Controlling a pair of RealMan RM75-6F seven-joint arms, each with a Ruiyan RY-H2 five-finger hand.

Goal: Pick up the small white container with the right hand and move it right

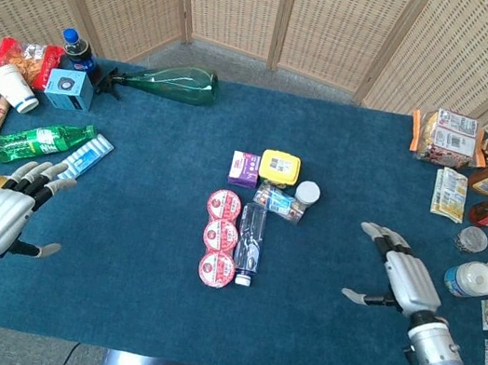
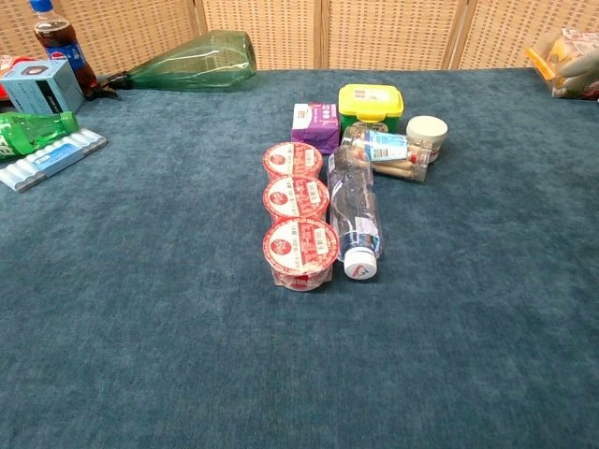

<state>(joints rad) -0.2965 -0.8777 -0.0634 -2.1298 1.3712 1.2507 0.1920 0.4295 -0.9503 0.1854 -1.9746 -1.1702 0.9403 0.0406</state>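
From my right hand (image 1: 401,281), fingers spread and holding nothing, the small white container (image 1: 307,192) lies left and farther off, at the right end of the central cluster, touching the lying jar (image 1: 280,203). My left hand (image 1: 2,214), likewise spread and empty, sits much farther away.

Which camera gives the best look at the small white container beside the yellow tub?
The chest view: the small white container appears larger, its side wall visible. The head view shows it smaller, mostly its lid.
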